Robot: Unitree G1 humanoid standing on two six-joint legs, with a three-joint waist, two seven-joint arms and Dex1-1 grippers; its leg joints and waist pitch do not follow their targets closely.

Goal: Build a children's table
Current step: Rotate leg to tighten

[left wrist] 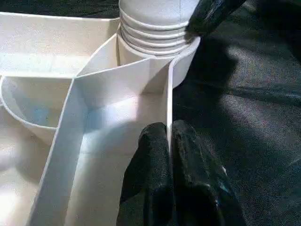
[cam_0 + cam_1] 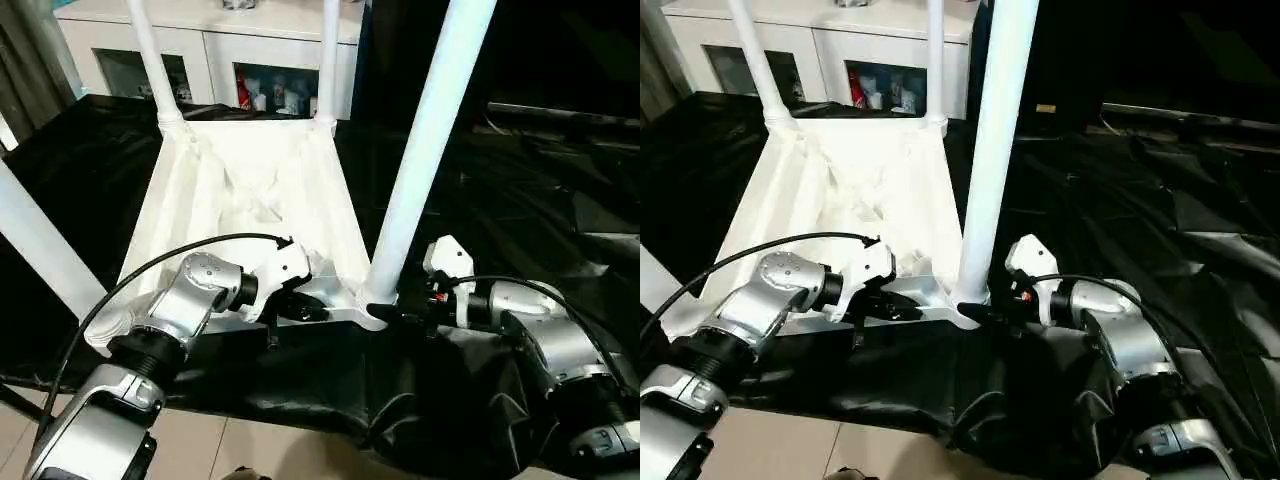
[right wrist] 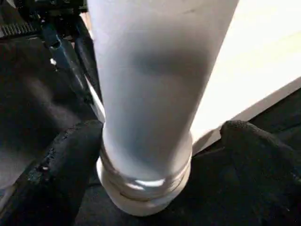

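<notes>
The white tabletop [image 2: 250, 190] lies upside down on the black-draped work table, its ribbed underside facing up. Four white legs stand in its corner sockets: two far ones [image 2: 155, 60] [image 2: 328, 60], a near-left one [image 2: 40, 250] and a near-right one [image 2: 425, 150]. My left gripper [image 2: 300, 308] is at the near rim, and its fingers [image 1: 155, 155] are pinched on a thin rim wall beside the near-right socket. My right gripper [image 3: 160, 136] straddles the base of the near-right leg [image 3: 150, 84]; one finger [image 3: 75, 155] touches it, while the other [image 3: 254, 150] stands slightly off.
A white cabinet [image 2: 230, 50] stands behind the table. Crumpled black cloth [image 2: 520, 200] covers the work table to the right and hangs over its near edge. Tiled floor [image 2: 220, 450] shows below. A black cable [image 2: 150, 265] loops over my left forearm.
</notes>
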